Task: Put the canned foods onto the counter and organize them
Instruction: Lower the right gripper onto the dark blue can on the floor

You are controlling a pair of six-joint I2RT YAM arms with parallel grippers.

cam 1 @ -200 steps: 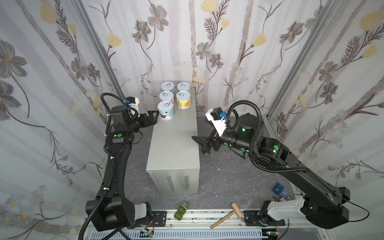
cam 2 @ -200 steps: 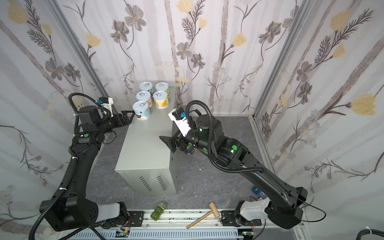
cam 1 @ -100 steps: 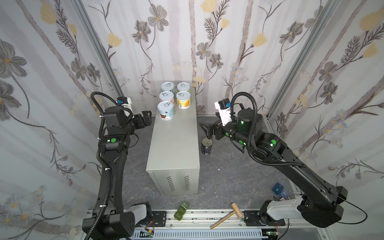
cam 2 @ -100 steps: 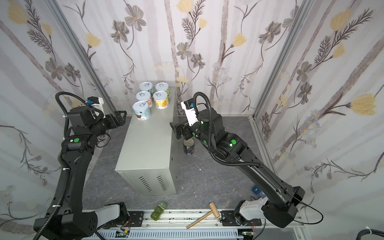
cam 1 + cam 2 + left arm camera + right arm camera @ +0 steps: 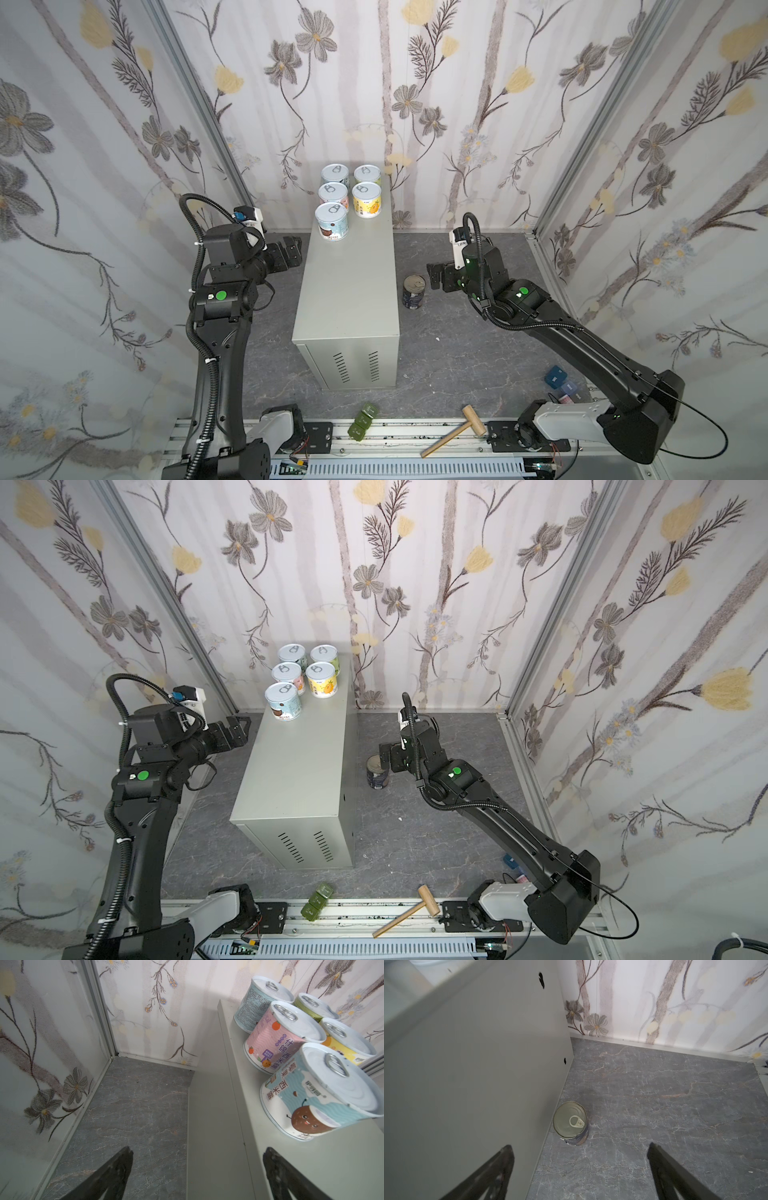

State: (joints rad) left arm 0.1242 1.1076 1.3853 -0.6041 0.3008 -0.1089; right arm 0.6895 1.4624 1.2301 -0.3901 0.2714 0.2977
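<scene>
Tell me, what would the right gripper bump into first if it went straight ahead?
Probably the dark can standing on the floor, just ahead of the open right gripper; the counter stands close beside it.

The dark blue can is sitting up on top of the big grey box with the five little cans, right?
Not quite. The dark navy can stands on the marbled floor beside the metal box, not on top. Both top views show it. The five short cans are on top.
</scene>
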